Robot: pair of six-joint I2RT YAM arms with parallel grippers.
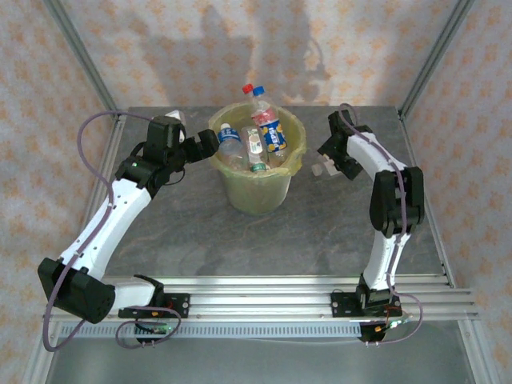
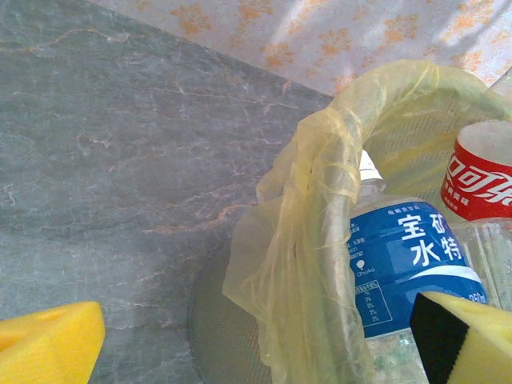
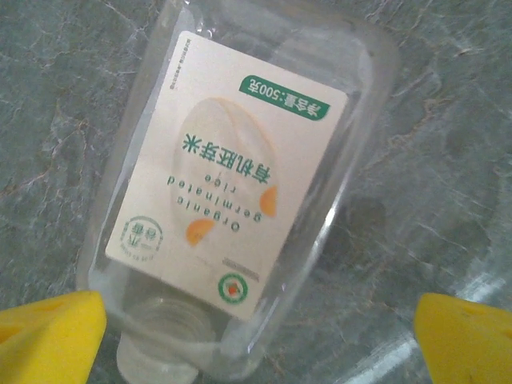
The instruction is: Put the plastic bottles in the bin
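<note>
Top external: bin stands on the worktop. Left fingers are at the bin's left rim. Right fingers are just off its right side, low over the worktop. Bottles stick up out of the bin, packed together, one red-capped and one blue-capped at the top.

Left wrist: left fingers are spread wide, nothing gripped. The bin rim with its yellow bag runs up between the two pads. One pad sits over bare worktop outside the bin. The other sits over the bin's inside, in front of a blue-label bottle. A red-label bottle is beyond that, farther from the fingers and also inside the bin. Cannot tell if either pad touches the bag.

Right wrist: right fingers are spread wide too, holding nothing. A clear cream-label bottle lies flat on the worktop between the pads, neck end nearest the fingers, base pointing away. One pad has a clear gap to the bottle. The other is just beside the neck end, contact unclear. That bottle is outside the bin.
</note>
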